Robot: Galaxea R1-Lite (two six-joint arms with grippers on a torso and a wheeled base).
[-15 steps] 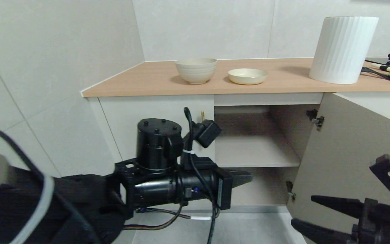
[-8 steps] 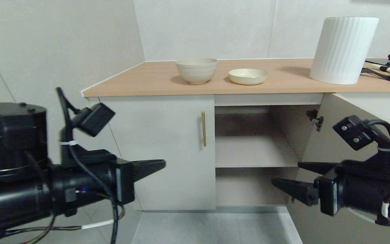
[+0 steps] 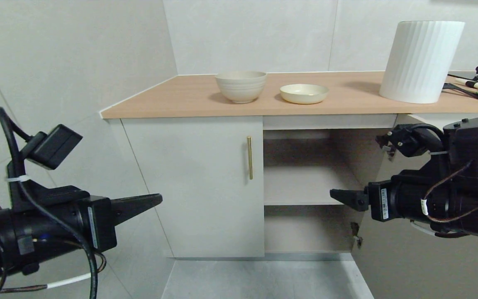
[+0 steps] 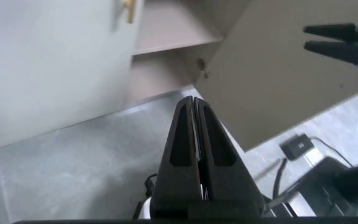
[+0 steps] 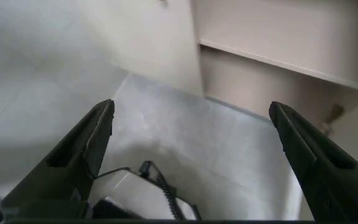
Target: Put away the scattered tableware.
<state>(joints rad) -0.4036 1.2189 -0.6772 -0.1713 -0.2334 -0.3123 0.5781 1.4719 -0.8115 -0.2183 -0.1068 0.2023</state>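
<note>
Wood-toned table (image 3: 189, 97) runs along the tiled wall and carries the tableware. A ribbed beige bowl (image 3: 241, 86) stands toward the left. A shallow cream dish (image 3: 304, 93) lies just to its right, near it but not touching. Farther right a tall white ribbed cylinder (image 3: 421, 60) stands upright, and past it, at the right edge, lie some dark-handled utensils (image 3: 477, 85).

Below the table is a pale cabinet. Its left door (image 3: 197, 187) is shut and has a slim brass handle (image 3: 249, 158) along its right side. The right door (image 3: 405, 249) is swung open toward the near right. Inside, a shelf (image 3: 309, 189) divides the space into an upper and a lower compartment. Grey floor (image 3: 259, 278) lies in front.

The left gripper (image 3: 156, 200) hangs low at the near left, in front of the wall beside the cabinet, and points right toward the shut door. In the left wrist view its fingers (image 4: 185, 134) are pressed flat together and clenched on nothing.

The right gripper (image 3: 338, 195) is at the near right, in front of the open door, pointing left, with its tip about level with the shelf's front edge. In the right wrist view it (image 5: 191, 107) is released: the fingers (image 5: 89, 146) are spread wide, with bare floor between them.

Both grippers sit well below the table, apart from the bowl and dish.
</note>
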